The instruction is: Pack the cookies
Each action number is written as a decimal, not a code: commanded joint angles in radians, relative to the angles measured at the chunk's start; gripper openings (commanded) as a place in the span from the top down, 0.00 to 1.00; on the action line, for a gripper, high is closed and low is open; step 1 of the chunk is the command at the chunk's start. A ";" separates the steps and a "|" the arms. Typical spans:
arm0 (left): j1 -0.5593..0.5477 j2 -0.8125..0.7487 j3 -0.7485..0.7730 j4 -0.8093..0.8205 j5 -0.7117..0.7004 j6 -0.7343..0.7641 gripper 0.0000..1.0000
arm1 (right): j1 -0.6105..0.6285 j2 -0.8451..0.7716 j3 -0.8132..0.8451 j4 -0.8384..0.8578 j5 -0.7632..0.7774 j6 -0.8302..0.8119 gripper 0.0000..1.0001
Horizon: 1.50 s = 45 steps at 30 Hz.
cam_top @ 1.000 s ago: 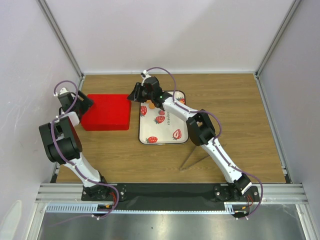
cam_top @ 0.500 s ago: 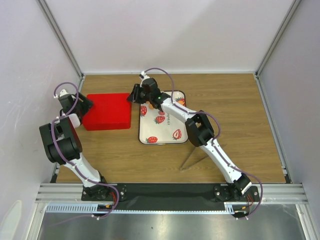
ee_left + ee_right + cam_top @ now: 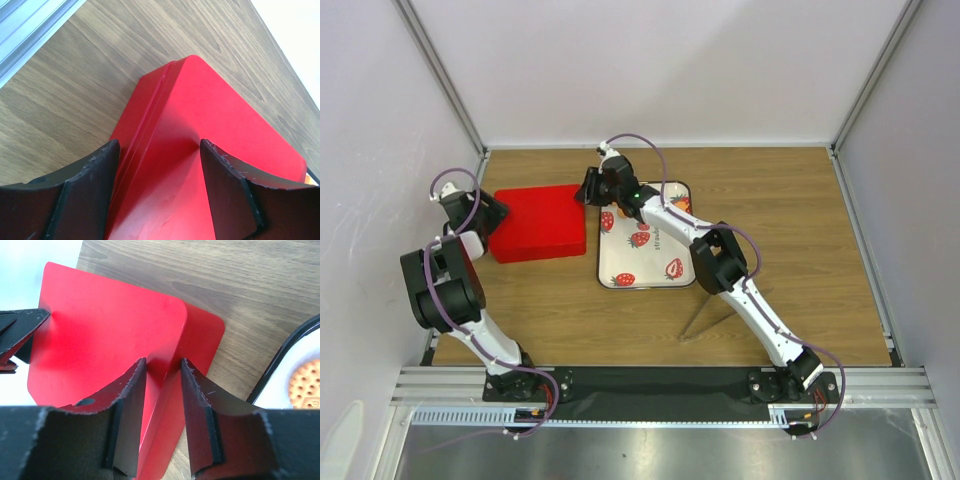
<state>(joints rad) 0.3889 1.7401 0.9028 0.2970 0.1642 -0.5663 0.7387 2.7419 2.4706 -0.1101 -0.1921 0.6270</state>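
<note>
Two orange cookies lie on the strawberry-print tray [image 3: 603, 272], whose black rim [image 3: 280, 360] shows in the right wrist view. The red box [image 3: 535, 225] stands left of the tray, and its lid [image 3: 100, 325] sits skewed over the base [image 3: 202, 335]. My right gripper [image 3: 590, 188] [image 3: 162, 362] is shut on the lid's far right corner, one finger over the top and one beside the rim. At the box's left edge, my left gripper [image 3: 485, 212] [image 3: 160, 145] is open, one finger on the lid [image 3: 200, 110] and one outside the box.
The wooden table is walled by white panels on three sides, with an aluminium rail close by the left gripper [image 3: 30, 30]. A thin grey rod [image 3: 705, 318] lies on the wood near the tray's front right corner.
The red box's lid has shifted slightly right and turned. My left gripper's jaws have narrowed around the box's left edge. The right gripper stayed in place at the lid corner.
</note>
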 commanded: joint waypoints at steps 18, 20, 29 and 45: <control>-0.056 -0.059 -0.002 -0.105 0.069 -0.049 0.28 | 0.016 -0.102 -0.033 0.012 0.011 -0.062 0.53; -0.058 -0.060 -0.001 -0.110 0.069 -0.047 0.29 | 0.011 -0.108 -0.032 0.009 0.016 -0.064 0.48; -0.056 -0.062 0.004 -0.122 0.064 -0.046 0.29 | -0.005 -0.136 -0.064 0.015 0.025 -0.064 0.43; -0.051 -0.074 0.008 -0.134 0.066 -0.038 0.29 | -0.024 -0.195 -0.147 0.010 0.063 -0.066 0.48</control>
<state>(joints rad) 0.3511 1.7061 0.9001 0.2005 0.1883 -0.6018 0.7177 2.6381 2.3329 -0.1158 -0.1448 0.5709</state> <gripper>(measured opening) 0.712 0.550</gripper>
